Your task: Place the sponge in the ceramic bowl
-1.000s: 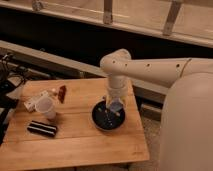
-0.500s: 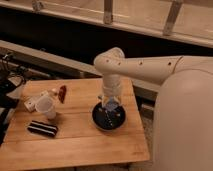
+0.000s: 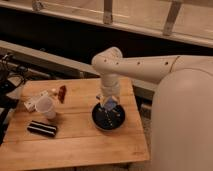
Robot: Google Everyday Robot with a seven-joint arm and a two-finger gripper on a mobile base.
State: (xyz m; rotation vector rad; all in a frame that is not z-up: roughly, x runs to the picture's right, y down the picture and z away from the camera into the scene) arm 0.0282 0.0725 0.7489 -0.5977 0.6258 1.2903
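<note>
- The sponge (image 3: pixel 107 104) hangs at the tip of the claw (image 3: pixel 109 104), just above the dark bowl (image 3: pixel 108 121).
- The claw points down and is letting go of the sponge.
- The bowl rests on the wooden counter (image 3: pixel 75 145), well apart from a white cup (image 3: pixel 46 107).

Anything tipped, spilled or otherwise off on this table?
The white cup on the table, left in the view, stands upright; no spill shows. The claw hangs over the dark bowl; nothing odd there.
</note>
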